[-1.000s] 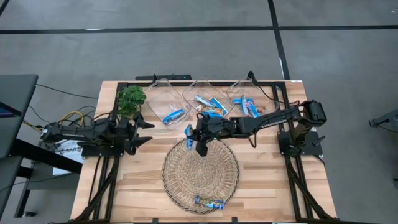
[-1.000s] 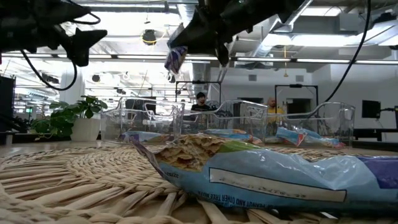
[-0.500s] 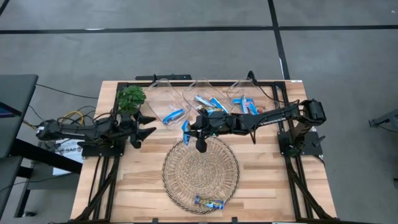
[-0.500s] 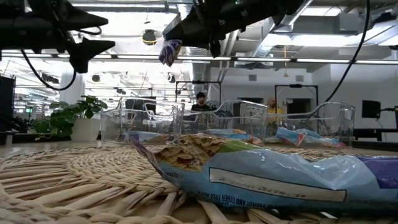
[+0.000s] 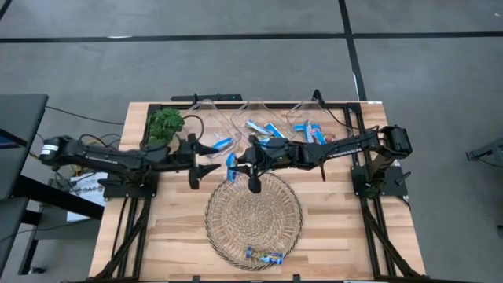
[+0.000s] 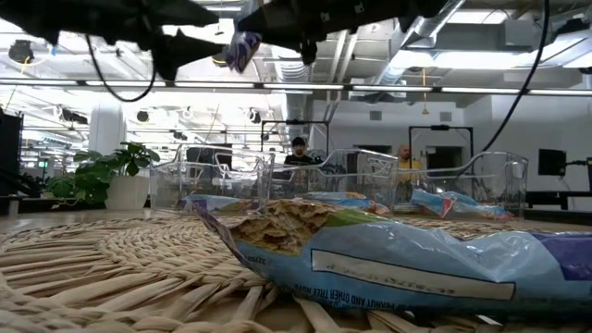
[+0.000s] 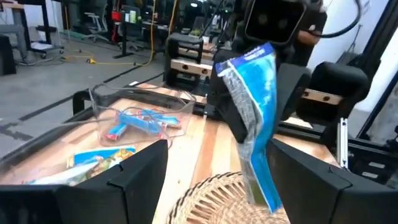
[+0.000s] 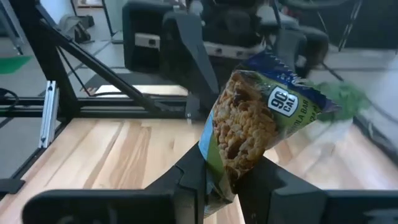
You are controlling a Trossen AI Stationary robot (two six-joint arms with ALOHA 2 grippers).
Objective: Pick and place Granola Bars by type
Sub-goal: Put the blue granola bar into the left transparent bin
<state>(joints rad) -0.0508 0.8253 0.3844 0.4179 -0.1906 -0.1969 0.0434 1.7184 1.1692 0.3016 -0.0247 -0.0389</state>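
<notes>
High view shows our right gripper [image 5: 233, 165] clamped on a blue bar [image 5: 231, 164] just beyond the wicker tray [image 5: 254, 214], raised for handing over. Our left gripper [image 5: 211, 158] spreads wide and empty beside that bar, we judge to receive it.

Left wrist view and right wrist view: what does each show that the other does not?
Only the left wrist view shows the clear bins with bars inside and the wicker tray edge. Only the right wrist view shows the held granola bar printed face, with its granola picture, pinched between the right gripper jaws. Both show this bar above the wooden table.
</notes>
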